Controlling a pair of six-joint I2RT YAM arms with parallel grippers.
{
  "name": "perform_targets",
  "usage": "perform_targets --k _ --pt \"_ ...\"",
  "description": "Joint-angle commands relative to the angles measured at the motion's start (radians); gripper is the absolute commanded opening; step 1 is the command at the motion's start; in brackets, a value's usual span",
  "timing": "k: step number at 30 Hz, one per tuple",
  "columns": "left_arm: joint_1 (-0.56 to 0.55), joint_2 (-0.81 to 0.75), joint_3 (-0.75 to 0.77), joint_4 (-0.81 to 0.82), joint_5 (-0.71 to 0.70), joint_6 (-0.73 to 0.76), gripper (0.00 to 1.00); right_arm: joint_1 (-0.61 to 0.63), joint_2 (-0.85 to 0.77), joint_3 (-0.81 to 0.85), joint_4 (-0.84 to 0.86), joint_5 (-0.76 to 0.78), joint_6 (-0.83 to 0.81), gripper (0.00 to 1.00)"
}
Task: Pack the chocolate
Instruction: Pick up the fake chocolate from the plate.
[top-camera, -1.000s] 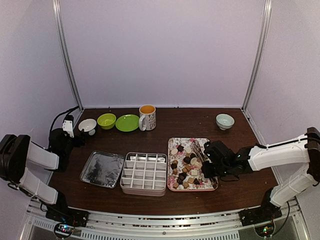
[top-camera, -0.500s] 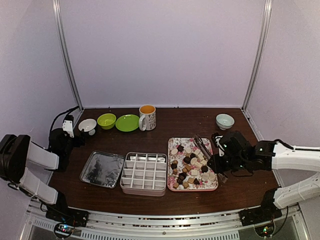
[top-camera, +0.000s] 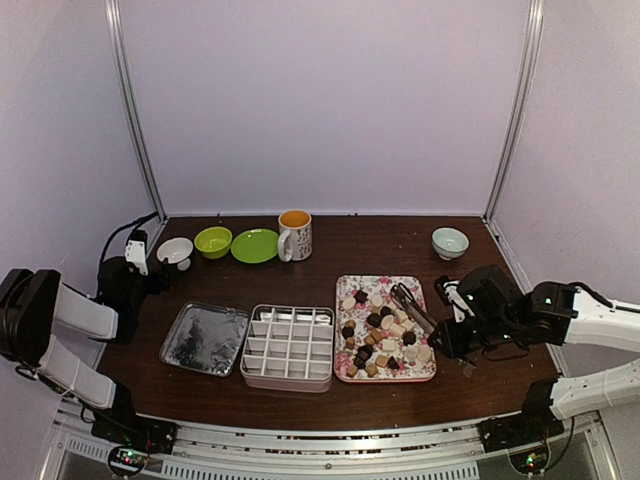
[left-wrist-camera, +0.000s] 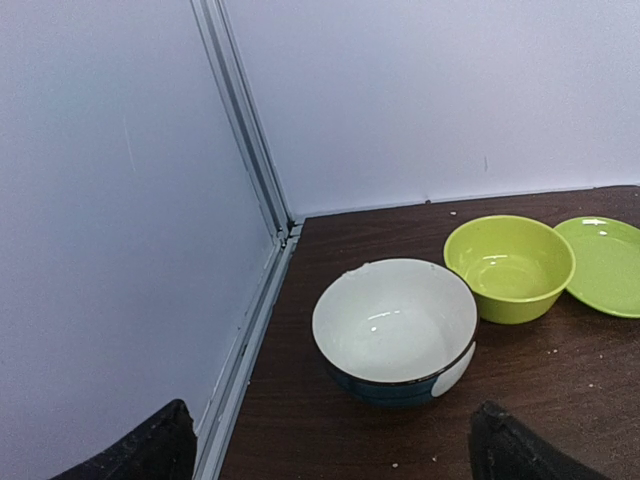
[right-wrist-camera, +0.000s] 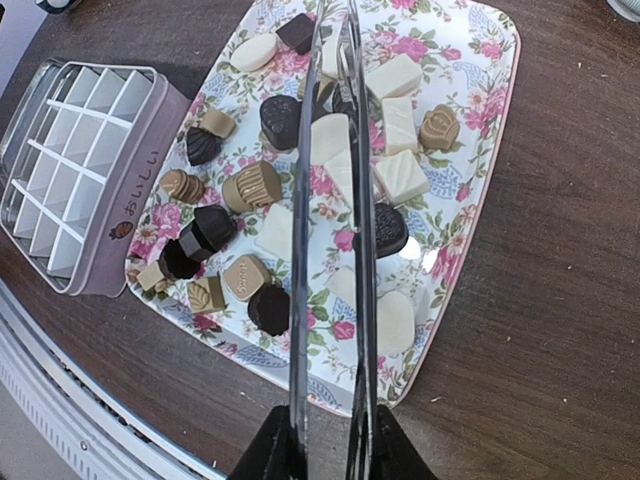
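Chocolate (top-camera: 378, 335) loose on the floral tray (top-camera: 385, 380), just right of the divided box (top-camera: 288, 345). Right gripper (right-wrist-camera: 327, 452) clamped on the thin metal tongs (right-wrist-camera: 301, 260), poised over the tray's right part. Left gripper (left-wrist-camera: 330, 455) spread wide, holding nothing, far left by the white bowl (left-wrist-camera: 395, 325).

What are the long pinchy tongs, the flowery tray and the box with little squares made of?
The tongs look like bare polished metal: thin, silvery strips that shine like a mirror. The flowery tray seems to be glossy printed tin or plastic; the shine alone leaves that open. The box looks like painted tin, with thin pale walls and a matte white grid inside, perhaps plastic or card.
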Motion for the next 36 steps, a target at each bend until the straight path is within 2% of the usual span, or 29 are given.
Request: perform_targets --k 1,22,36 --pt "0.006 0.001 0.022 0.053 -0.002 -0.006 0.98 0.018 -0.036 0.009 -0.048 -0.024 0.0 0.25" --pt "0.006 0.001 0.022 0.053 -0.002 -0.006 0.98 0.018 -0.057 0.024 -0.05 -0.067 -0.013 0.26" --pt "0.007 0.001 0.022 0.053 -0.002 -0.007 0.98 0.034 -0.102 -0.007 -0.183 -0.156 0.043 0.26"
